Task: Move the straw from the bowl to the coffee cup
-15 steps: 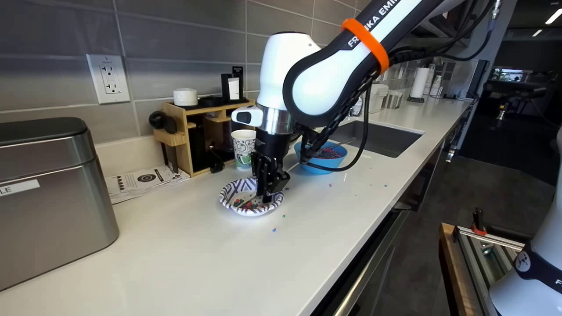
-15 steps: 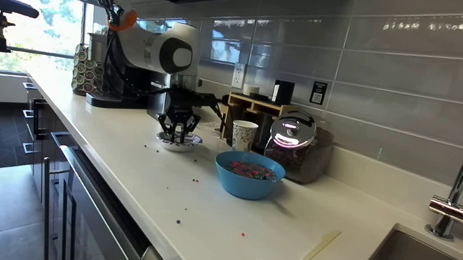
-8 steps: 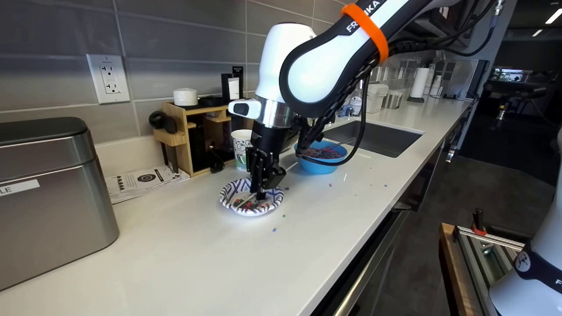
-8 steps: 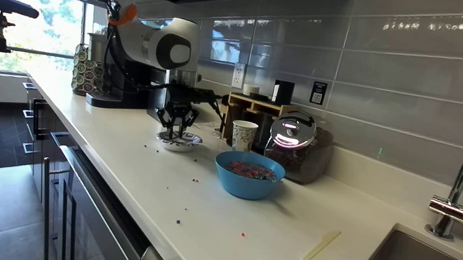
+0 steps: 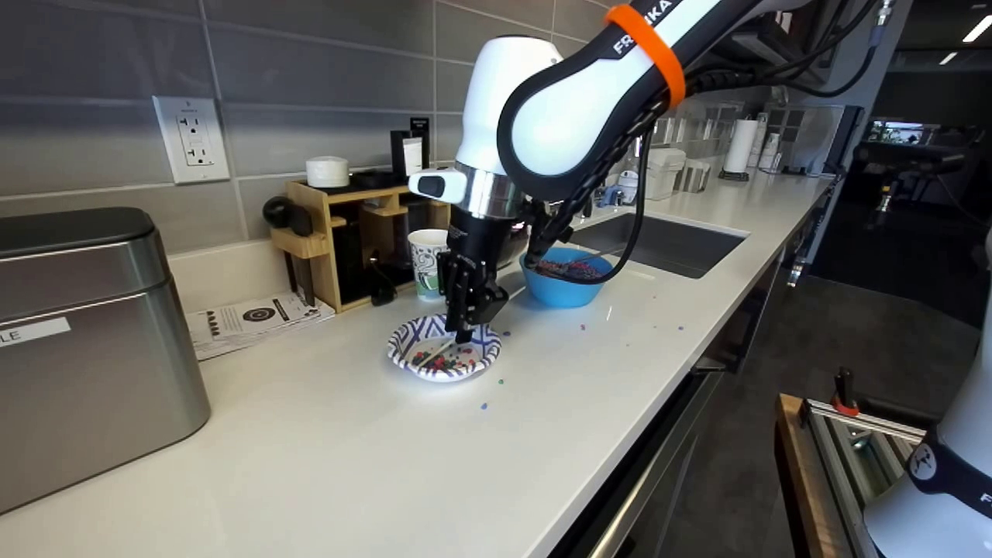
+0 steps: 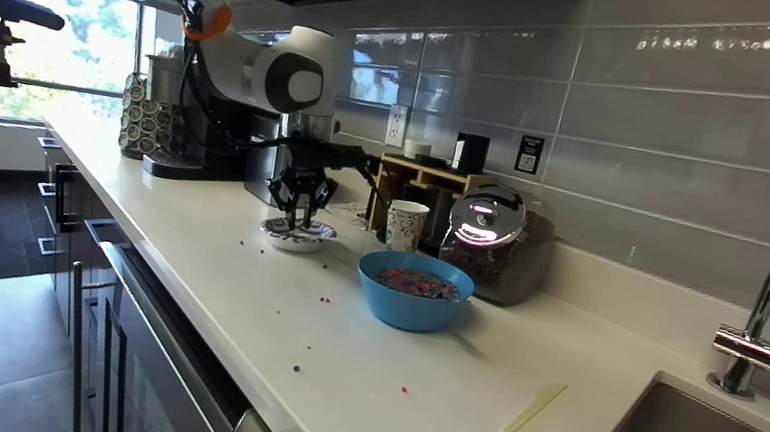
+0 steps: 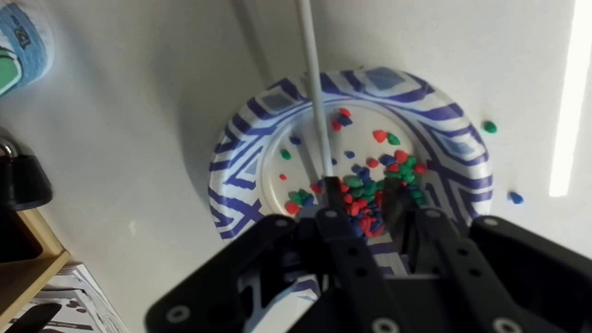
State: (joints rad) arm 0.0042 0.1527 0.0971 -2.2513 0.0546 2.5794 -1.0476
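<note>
The white straw lies across the blue-and-white patterned bowl in the wrist view and extends past its rim. My gripper is over the bowl with its two fingers apart and nothing held between them. The straw runs behind the left fingertip in that view, so its lower part there is hidden. In an exterior view the straw shows below and left of the gripper. The fingertips are over the bowl in an exterior view. The white patterned coffee cup stands upright behind the bowl; it also shows here.
The bowl holds red, green and blue bits. A bright-blue bowl stands near the cup, with a glass jar behind it. A wooden organizer is against the wall. Loose bits and a pale knife lie on the counter.
My gripper has risen slightly over the patterned bowl, with a small sideways shift. Its fingers stay apart. The straw, bowl and cup show no clear movement.
</note>
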